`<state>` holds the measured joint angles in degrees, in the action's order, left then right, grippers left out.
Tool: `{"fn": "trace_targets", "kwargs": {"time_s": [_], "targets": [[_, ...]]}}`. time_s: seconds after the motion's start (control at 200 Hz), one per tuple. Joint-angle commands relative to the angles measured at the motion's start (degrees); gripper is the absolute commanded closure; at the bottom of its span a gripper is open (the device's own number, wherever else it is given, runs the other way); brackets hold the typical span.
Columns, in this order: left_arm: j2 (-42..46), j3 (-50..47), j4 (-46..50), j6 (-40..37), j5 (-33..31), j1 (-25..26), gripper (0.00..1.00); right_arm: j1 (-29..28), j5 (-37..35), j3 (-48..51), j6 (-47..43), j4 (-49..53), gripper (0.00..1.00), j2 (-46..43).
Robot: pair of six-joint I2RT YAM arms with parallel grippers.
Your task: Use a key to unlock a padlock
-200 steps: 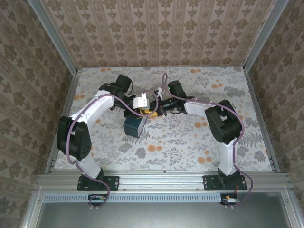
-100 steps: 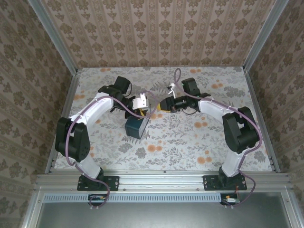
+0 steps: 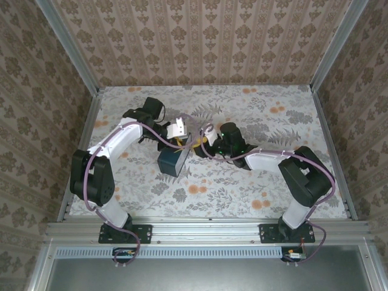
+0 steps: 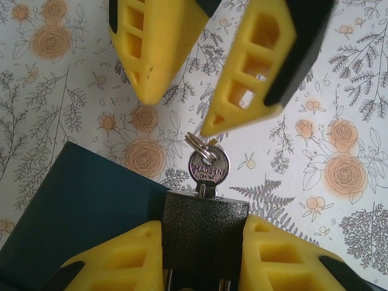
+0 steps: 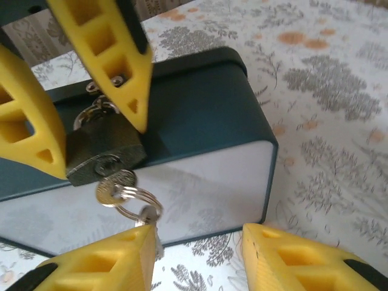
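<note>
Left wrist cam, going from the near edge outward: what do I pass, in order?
padlock, clamped in the left gripper → key, seated in its keyhole → key ring → right gripper, jaws apart, just beyond the ring

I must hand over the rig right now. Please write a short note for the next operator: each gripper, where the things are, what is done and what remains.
Left gripper: shut on the padlock, holding it beside the box.
Right gripper: open, close to the key ring, gripping nothing.
Key: seated in the padlock, with the ring hanging from its head.
Done: key inserted.
Left: probably close the right gripper on the key head, turn it and open the padlock. Whether the key is already turned cannot be told from the pictures.
</note>
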<state>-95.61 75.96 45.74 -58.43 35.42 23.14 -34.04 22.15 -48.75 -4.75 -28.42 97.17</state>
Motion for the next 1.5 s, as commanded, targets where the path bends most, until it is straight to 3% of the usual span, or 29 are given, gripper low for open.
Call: {"fn": "trace_targets", "kwargs": {"time_s": [0.0,0.66,1.12,1.245,1.495], "targets": [[-0.78,-1.09,3.56,0.53,-0.69,-0.72,0.81,-1.58,-6.44,0.91,-10.06,-3.92,0.58,-3.02],[-1.56,-0.47,4.01,0.52,0.35,-1.16,0.82,-6.89,-8.79,1.84,-22.86,-6.0,0.65,-2.18],[-0.97,-0.38,4.57,0.63,0.62,-1.08,0.83,-8.05,-11.76,1.2,-25.46,-6.29,0.67,0.28],[-1.14,-0.22,4.69,0.55,0.7,-1.05,0.83,-8.1,-12.7,1.56,-24.56,-8.41,0.76,0.18],[-1.37,-0.14,4.71,0.65,0.96,-0.68,0.84,-8.23,-12.17,1.47,-23.49,-8.85,0.77,-0.7]]}}
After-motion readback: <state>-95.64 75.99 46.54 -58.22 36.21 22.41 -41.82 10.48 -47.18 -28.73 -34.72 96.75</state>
